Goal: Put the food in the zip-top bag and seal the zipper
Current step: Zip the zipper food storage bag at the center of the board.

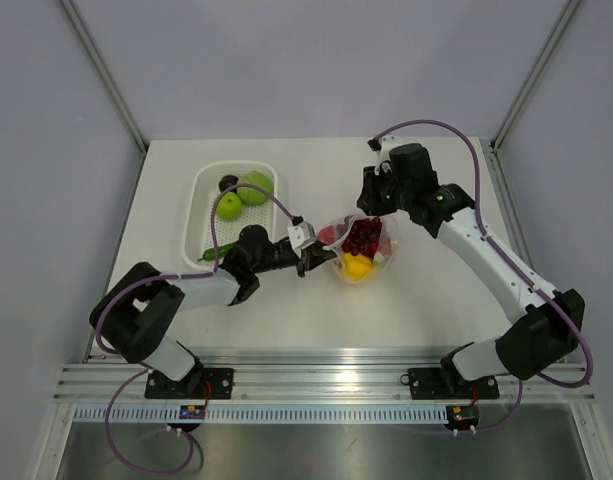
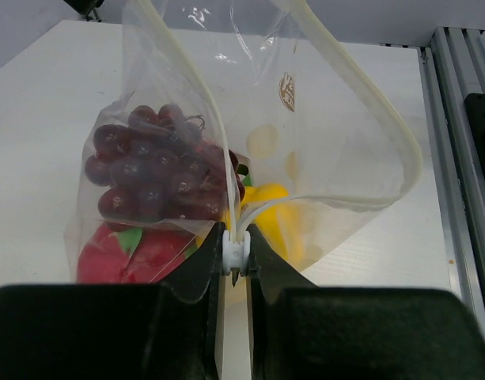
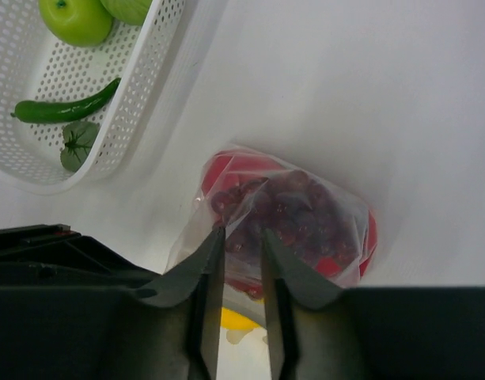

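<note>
The zip-top bag (image 1: 361, 245) stands on the table with its mouth open. Inside are a dark purple grape bunch (image 2: 155, 170), a red piece (image 2: 123, 253) and a yellow piece (image 2: 270, 206). My left gripper (image 1: 314, 258) is shut on the white slider (image 2: 236, 253) at the near end of the zipper (image 2: 384, 119), whose pale strip loops wide apart. My right gripper (image 1: 371, 207) is at the bag's far top edge. Its fingers (image 3: 214, 253) stand narrowly apart with nothing between them, above the grapes (image 3: 297, 214).
A white slotted basket (image 1: 201, 190) stands at the back left. It holds a green apple, a green cabbage, a dark piece (image 1: 227, 182) and a green chili (image 3: 64, 107). Metal rails run along the table's near edge (image 1: 326, 365).
</note>
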Action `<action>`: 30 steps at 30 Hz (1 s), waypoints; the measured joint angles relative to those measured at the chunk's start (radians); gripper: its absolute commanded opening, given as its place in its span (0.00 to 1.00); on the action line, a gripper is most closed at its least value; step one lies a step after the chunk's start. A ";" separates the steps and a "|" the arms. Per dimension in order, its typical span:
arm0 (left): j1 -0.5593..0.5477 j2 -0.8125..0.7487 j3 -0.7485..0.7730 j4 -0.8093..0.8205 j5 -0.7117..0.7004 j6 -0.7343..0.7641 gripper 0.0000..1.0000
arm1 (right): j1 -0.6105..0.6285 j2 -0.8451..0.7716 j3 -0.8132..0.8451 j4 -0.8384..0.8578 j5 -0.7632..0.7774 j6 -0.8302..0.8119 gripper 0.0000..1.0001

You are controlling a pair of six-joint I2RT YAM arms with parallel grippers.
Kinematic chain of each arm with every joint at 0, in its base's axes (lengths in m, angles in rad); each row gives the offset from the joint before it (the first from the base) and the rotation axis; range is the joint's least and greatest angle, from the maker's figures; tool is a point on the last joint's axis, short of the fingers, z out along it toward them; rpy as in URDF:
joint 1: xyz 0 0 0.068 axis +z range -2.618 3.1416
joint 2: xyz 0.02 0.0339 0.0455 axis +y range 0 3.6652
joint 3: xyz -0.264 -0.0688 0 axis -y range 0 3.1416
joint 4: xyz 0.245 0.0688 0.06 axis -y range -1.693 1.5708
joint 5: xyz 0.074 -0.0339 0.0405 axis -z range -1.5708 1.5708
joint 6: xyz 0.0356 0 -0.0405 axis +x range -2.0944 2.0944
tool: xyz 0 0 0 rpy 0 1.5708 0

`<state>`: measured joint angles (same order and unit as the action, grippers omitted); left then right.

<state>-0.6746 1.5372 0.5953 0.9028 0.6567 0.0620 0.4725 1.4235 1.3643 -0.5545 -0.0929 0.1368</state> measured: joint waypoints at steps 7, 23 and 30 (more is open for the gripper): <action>0.004 -0.085 0.055 -0.162 -0.047 0.001 0.00 | -0.001 -0.076 0.035 -0.064 0.028 0.001 0.64; 0.094 -0.132 0.133 -0.255 -0.009 -0.142 0.00 | 0.116 -0.295 0.004 -0.129 -0.084 -0.314 0.53; 0.124 -0.133 0.131 -0.260 0.057 -0.152 0.00 | 0.206 -0.112 -0.003 -0.122 -0.113 -0.423 0.53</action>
<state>-0.5510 1.4044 0.7261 0.6426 0.7136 -0.0898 0.6785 1.3117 1.3617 -0.6769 -0.2062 -0.2863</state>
